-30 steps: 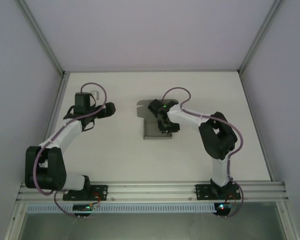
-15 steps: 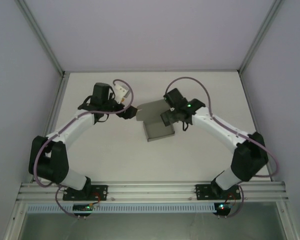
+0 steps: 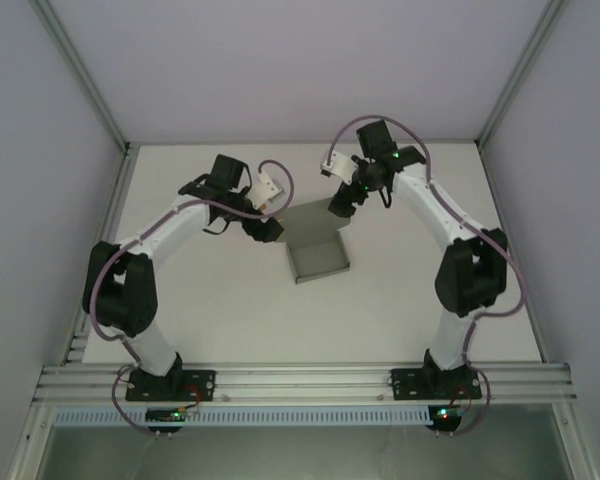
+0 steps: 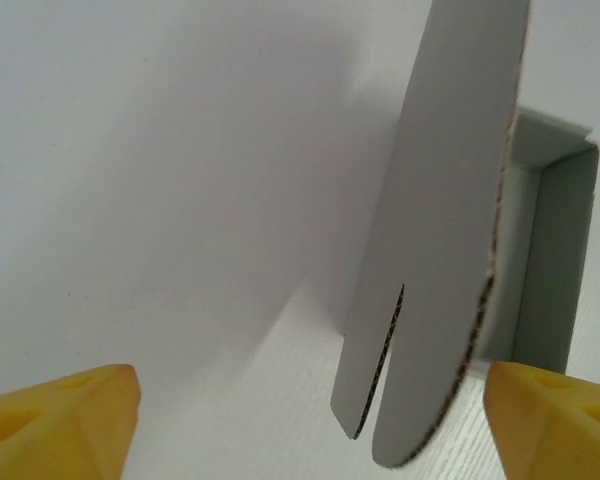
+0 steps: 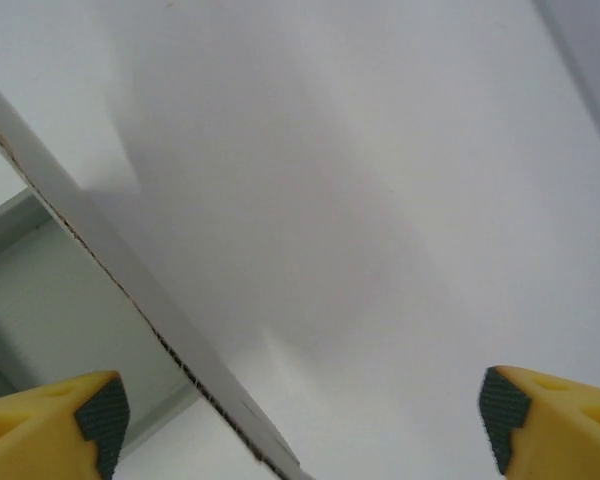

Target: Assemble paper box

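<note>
On the table (image 3: 200,300) the box (image 3: 320,262) lies at centre, running roughly 12 to 6, its far flap (image 3: 308,218) raised at the 12 o'clock end. The left gripper (image 3: 265,229), at the flap's 9 o'clock, and the right gripper (image 3: 340,204), at its 2 o'clock, are both spread wide and empty. The left looks nearer, with the flap standing between its fingers

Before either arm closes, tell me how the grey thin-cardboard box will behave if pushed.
The grey thin-cardboard box is probably floppy: its upright flap is one thin, slit sheet. It is likely light, so a push may slide it across the smooth white table rather than fold the flap.
</note>
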`<state>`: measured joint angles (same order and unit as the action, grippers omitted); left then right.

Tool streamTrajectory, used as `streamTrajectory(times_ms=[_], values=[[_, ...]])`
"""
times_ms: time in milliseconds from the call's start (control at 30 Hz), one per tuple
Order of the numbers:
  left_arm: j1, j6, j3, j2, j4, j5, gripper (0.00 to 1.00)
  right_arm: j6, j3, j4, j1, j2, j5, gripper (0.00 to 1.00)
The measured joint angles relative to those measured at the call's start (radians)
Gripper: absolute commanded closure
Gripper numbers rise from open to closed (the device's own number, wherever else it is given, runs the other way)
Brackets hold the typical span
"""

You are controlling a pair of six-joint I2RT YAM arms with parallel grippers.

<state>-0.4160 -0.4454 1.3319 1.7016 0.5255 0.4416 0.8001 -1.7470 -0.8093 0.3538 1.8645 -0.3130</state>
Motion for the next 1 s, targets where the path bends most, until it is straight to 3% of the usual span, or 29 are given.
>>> streamTrajectory(times_ms=[133,233,367,433,500,667,833,1000], values=[[-0.01,-0.022,0.023,0.033,0.044,-0.027,0.33,0.101,-0.129,-0.144,-0.012,0.113,-0.051,0.31],[-0.016,-0.027,0.048,0.055,0.067,-0.042,0.38,0.15,-0.174,-0.218,-0.016,0.163,-0.06,0.4],[-0.023,-0.037,0.084,0.083,0.084,-0.051,0.44,0.18,-0.185,-0.28,-0.016,0.19,-0.062,0.44],[-0.026,-0.043,0.093,0.091,0.09,-0.055,0.59,0.191,-0.188,-0.294,-0.016,0.196,-0.056,0.54],[-0.03,-0.044,0.099,0.095,0.098,-0.061,0.69,0.195,-0.19,-0.301,-0.016,0.199,-0.047,0.54],[-0.039,-0.054,0.101,0.097,0.105,-0.073,0.8,0.2,-0.19,-0.322,-0.016,0.207,-0.029,0.62],[-0.039,-0.058,0.101,0.097,0.103,-0.084,0.83,0.199,-0.189,-0.33,-0.016,0.215,-0.015,0.61],[-0.043,-0.06,0.101,0.097,0.101,-0.091,0.74,0.199,-0.171,-0.332,-0.017,0.215,-0.012,0.6]])
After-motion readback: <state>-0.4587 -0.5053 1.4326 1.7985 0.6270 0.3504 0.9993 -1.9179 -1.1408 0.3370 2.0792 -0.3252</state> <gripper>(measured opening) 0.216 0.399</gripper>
